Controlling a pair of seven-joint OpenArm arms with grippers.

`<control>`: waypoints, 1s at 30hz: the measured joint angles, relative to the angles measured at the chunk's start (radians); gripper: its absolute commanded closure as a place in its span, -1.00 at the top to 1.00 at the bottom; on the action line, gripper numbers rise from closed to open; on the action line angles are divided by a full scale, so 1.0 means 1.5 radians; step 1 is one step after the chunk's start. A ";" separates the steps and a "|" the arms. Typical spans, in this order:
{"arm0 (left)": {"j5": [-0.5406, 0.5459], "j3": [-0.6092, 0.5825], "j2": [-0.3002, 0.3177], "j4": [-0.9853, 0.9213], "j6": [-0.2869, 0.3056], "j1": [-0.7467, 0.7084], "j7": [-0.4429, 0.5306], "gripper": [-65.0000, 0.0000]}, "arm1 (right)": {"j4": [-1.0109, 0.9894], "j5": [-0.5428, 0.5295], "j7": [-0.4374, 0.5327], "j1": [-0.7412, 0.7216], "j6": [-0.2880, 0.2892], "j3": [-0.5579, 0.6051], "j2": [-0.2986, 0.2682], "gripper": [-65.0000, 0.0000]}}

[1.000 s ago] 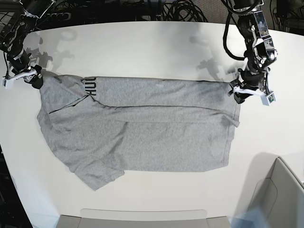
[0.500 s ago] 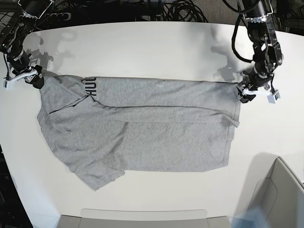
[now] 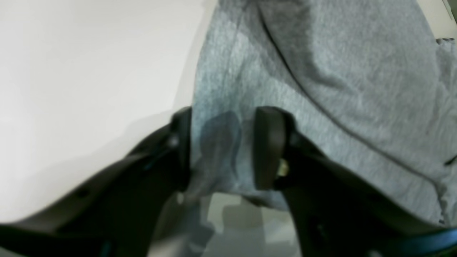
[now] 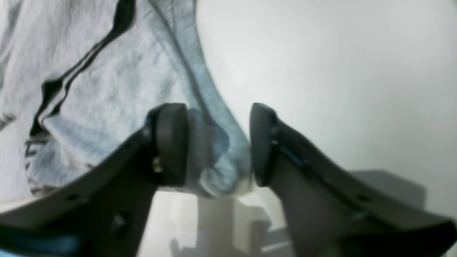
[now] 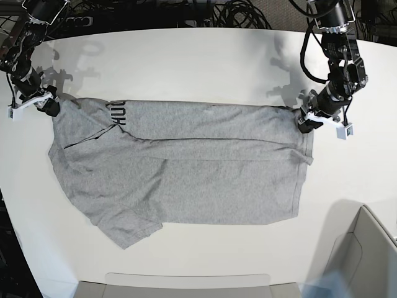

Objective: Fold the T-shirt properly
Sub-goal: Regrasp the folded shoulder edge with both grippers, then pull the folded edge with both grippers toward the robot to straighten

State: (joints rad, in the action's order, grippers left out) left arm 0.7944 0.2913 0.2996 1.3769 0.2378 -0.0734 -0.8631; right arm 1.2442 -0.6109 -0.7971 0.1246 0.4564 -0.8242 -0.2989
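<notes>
Lying flat on the white table (image 5: 198, 56), the T-shirt (image 5: 186, 167) is spread with its long axis running side to side in the base view, and its far long edge is already turned over toward the middle, with black lettering (image 5: 119, 112) showing on the turned part near one end.

The coming move depends on this axis. The left gripper (image 5: 306, 122) is placed at one end of the far folded edge and the right gripper (image 5: 44, 104) at the opposite end, so each arm is nearest to its own corner and the cloth stretches between them, with the rest lying toward the near side of the table.

In the left wrist view the pads (image 3: 268, 146) are seen apart, with grey cloth lying in the gap. In the right wrist view a bunched corner is likewise lodged between separated pads (image 4: 171, 142). The cloth is not yet pinched, because the pads are still apart in both wrist pictures; probably the jaws are only partly drawn together around it.
</notes>
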 measured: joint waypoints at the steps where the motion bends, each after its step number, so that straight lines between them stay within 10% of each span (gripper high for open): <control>1: 0.000 -0.009 0.002 0.000 0.003 -0.001 -0.003 -0.53 | 0.000 0.000 0.001 -0.003 0.000 0.011 0.002 -0.60; 7: 0.014 -0.028 0.011 -0.023 0.009 0.003 -0.012 -1.00 | -0.001 -0.002 -0.004 -0.005 -0.001 0.017 0.006 -1.00; 30: 0.021 -0.026 0.041 0.069 0.009 -0.121 -0.012 -1.00 | 0.013 0.065 0.001 0.041 0.001 -0.010 -0.042 -1.00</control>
State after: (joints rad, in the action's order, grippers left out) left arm 0.8261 0.2516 0.3611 1.4803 0.2520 -0.2546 -0.8806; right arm 1.2633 -0.5137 -0.7956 0.1867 0.4576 -0.8387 -0.3626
